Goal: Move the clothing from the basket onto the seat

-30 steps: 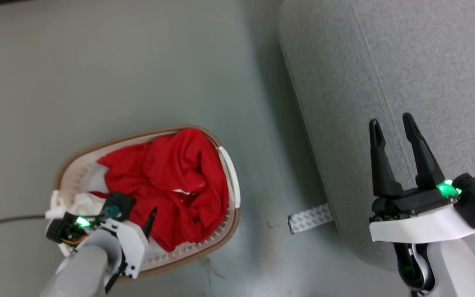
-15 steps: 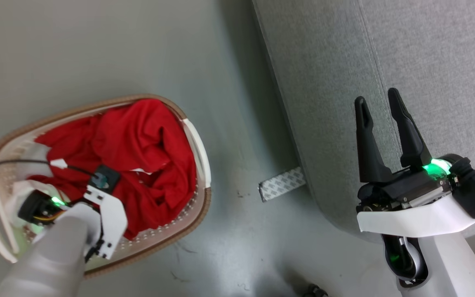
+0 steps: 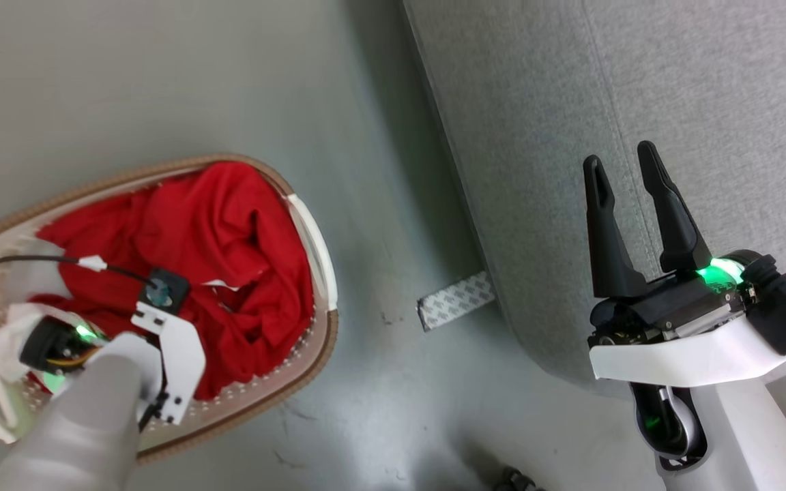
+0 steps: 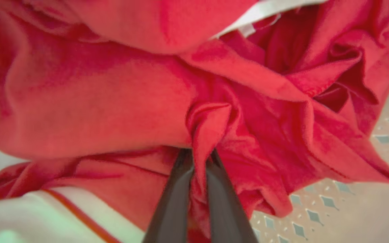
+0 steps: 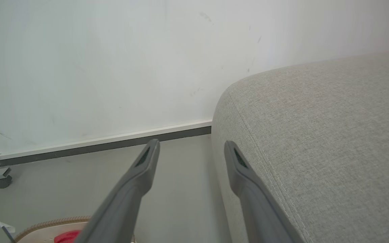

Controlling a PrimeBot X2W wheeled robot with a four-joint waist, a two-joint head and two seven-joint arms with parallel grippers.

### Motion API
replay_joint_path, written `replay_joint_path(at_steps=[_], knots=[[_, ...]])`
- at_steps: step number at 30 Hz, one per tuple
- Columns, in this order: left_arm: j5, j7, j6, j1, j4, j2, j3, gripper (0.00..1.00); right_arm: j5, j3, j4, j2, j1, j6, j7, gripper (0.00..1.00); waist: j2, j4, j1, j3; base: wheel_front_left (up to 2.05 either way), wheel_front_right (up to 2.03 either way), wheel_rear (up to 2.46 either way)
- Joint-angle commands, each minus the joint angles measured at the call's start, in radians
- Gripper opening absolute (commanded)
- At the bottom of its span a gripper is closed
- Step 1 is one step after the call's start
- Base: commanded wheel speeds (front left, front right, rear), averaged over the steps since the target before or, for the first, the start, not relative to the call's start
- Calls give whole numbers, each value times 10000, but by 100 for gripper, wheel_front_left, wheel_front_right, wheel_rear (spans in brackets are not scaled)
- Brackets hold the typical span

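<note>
- Floor [image 3: 379, 170]: a bare lane between basket [image 3: 325, 334] and seat [image 3: 570, 102]; I have free passage along it.
- Tape strip [image 3: 456, 300]: flat on the floor at the seat's foot.
- Basket wall: rings the clothing [image 3: 229, 218]; open from above.
- Clothing: heaped near the rim, folds crowding my left gripper [image 4: 199, 155], pinched on one fold.
- Cable [image 3: 24, 259]: crosses above the basket's left part.
- Seat top: bare grey surface under my right gripper [image 3: 619, 153], fingers apart.
- Wall [image 5: 113, 67]: closes the lane's far end.

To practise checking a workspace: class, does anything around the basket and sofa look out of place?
Yes. A grey-patterned strip lies loose on the floor, one end at the base of the seat, like a stray piece of tape. Dark scuffs mark the floor.
</note>
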Motion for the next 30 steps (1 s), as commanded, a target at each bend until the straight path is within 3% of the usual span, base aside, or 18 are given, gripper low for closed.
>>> replay_joint_path(at_steps=[1, 15, 22, 30], knots=[[-116, -103, 18, 201, 43, -74, -1, 0, -121, -74, 65, -24, 47, -21, -2, 100, 0, 166, -1, -341, 0, 0, 0], [-1478, -2436, 18, 1542, -82, -1445, 431, 0, -1041, -416, 691, -27, 670, -21, -2, 100, 0, 1452, -1, -3178, 0, 0, 0], [-2251, -3247, 18, 2030, -765, -1773, 320, 0, -1361, -521, 1067, -30, 1138, -21, -2, 100, 0, 2082, -1, -4513, 0, 0, 0], [-3162, -3494, 17, 2579, -2068, -1654, 191, 0, -1488, -475, 1481, -30, 1695, -21, -2, 100, 0, 2760, -1, -5587, 0, 0, 0]])
